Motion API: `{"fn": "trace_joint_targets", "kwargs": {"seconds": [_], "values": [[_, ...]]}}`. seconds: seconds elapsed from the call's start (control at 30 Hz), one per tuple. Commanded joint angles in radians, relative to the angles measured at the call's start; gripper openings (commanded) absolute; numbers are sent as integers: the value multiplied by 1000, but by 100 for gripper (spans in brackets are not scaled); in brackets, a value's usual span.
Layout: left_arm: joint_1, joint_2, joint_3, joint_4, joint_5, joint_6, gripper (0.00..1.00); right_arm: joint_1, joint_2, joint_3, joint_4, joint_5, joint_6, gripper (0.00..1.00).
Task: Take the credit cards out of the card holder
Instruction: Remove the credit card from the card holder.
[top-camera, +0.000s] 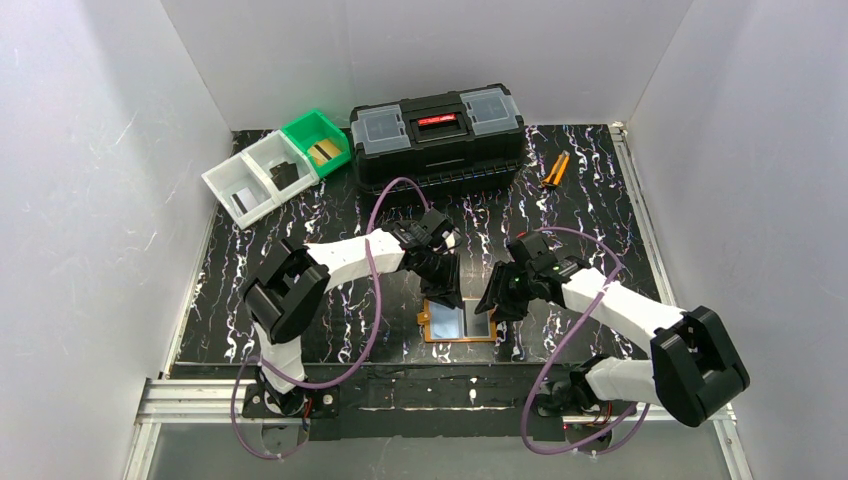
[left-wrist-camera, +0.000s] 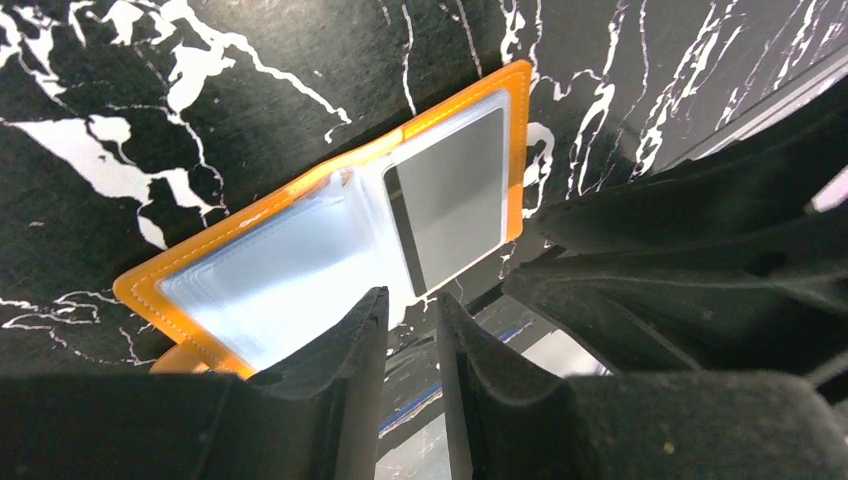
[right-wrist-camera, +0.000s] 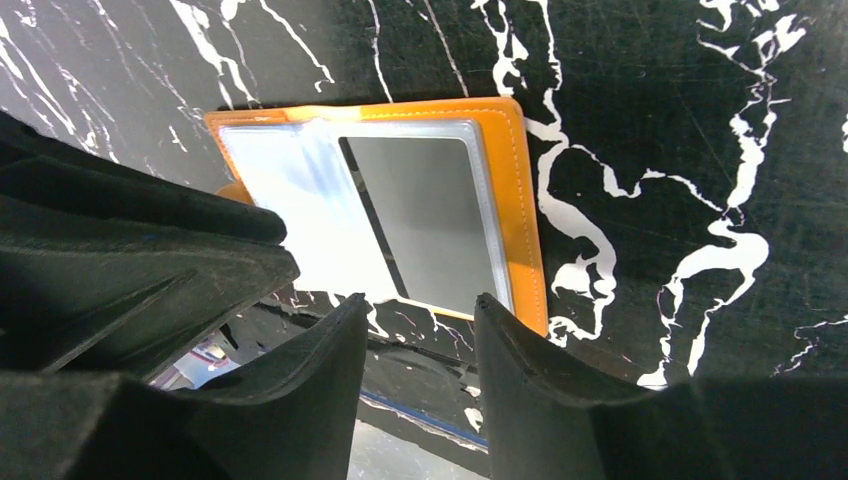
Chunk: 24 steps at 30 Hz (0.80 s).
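Though half-hidden, card holder (top-camera: 462, 323) perhaps against left tool (top-camera: 446, 296), beside right tool (top-camera: 497, 308).

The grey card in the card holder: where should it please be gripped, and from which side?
Probably its short end nearest the right gripper, from the table's near side. The grey card lies flat inside the card holder's clear pocket, so only an end can be pinched; which end opens is unclear.

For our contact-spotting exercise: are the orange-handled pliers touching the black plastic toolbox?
Apart. The top external view shows marbled table between the orange-handled pliers and the black plastic toolbox.
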Motion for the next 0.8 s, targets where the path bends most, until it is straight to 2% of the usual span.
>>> {"fn": "trace_joint_targets", "kwargs": {"seconds": [0.0, 0.37, 0.77], "values": [[-1, 4, 25, 33, 48, -9, 24, -3, 29, -1, 21, -17, -17, 49], [-22, 50, -13, 120, 75, -39, 24, -1, 72, -24, 42, -10, -4, 42], [-25, 77, -75, 138, 45, -34, 24, 2, 99, -57, 72, -14, 9, 29]]}}
